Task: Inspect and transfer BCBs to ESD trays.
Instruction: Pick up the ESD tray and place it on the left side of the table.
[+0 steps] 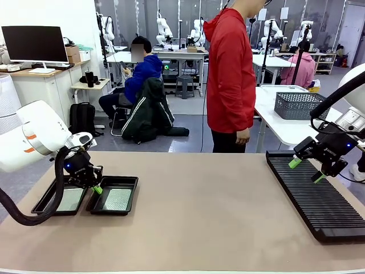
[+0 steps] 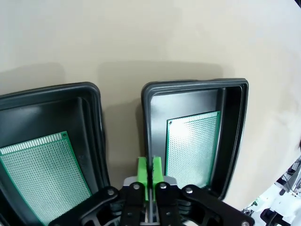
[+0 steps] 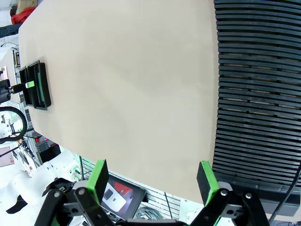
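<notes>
Now both small black trays lie side by side on the tabletop, and each one has a green board flat on its floor: the board in the tray nearer to the rack and the board in the tray farther from the rack. Probably they lie flat so that the raised rims keep them from sliding. The left end effector is down at the side wall of the tray nearer to the rack; its green pads are closed on that wall, so I judge that it has no board to carry. The long black ribbed rack lies well apart from the trays, at the other side of the tabletop. The right end effector hangs over the end of the rack farthest from the robot, with its jaws spread wide and empty. The slots that I can see carry no board, so the transfer seems nearly finished. A person in a red jacket stands behind the tabletop, closer to the rack than to the trays
</notes>
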